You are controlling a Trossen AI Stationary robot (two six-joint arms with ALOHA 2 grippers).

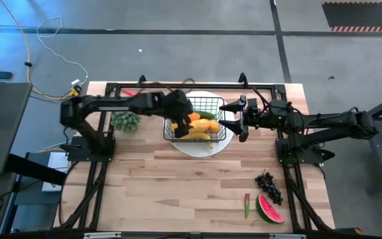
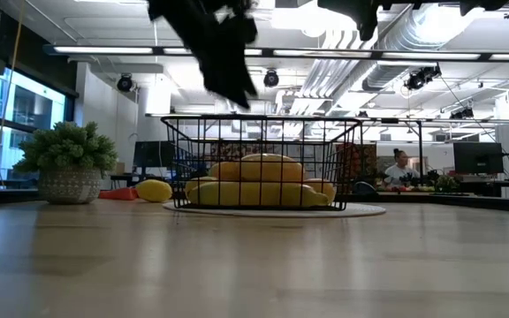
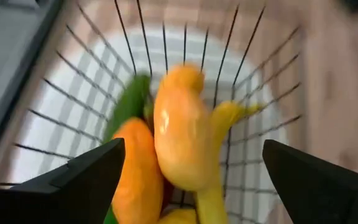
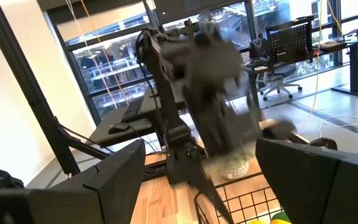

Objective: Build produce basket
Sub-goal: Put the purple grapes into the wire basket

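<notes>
Left gripper (image 3: 188, 168) fingers are spread wide apart and hold nothing; in the left wrist view they frame the produce below: an orange mango (image 3: 176, 134), a second orange piece (image 3: 132, 177) beside it, a green cucumber (image 3: 129, 106) and a yellow banana (image 3: 225, 121). In the high view the left gripper (image 1: 180, 114) hangs over the 9 o'clock half of the basket (image 1: 211, 103), above the fruit. The black wire basket sits on a round white plate (image 1: 194, 147) at about 12 o'clock of the table centre. Low view shows the basket (image 2: 263, 132) with yellow and orange produce (image 2: 259, 181) piled low inside, the dark gripper (image 2: 215, 53) well above its rim. Right gripper (image 1: 239, 119) sits just beside the basket's 3 o'clock side, fingers parted and empty, pointing toward the left arm; its own wrist view shows both fingers (image 4: 117, 168) apart with the basket's wire edge (image 4: 247, 202) between them. Outside the basket: dark grapes (image 1: 268, 186), a watermelon slice (image 1: 270, 210) and a small red-and-green piece (image 1: 247, 204) lie together toward 4 o'clock of the table. A potted green plant (image 1: 125, 120) stands at 9 o'clock of the basket; a red piece (image 1: 130, 92) lies near the far edge. In the low view a lemon (image 2: 154, 190) rests beside the plate. A person (image 2: 402, 168) sits in the room behind.
</notes>
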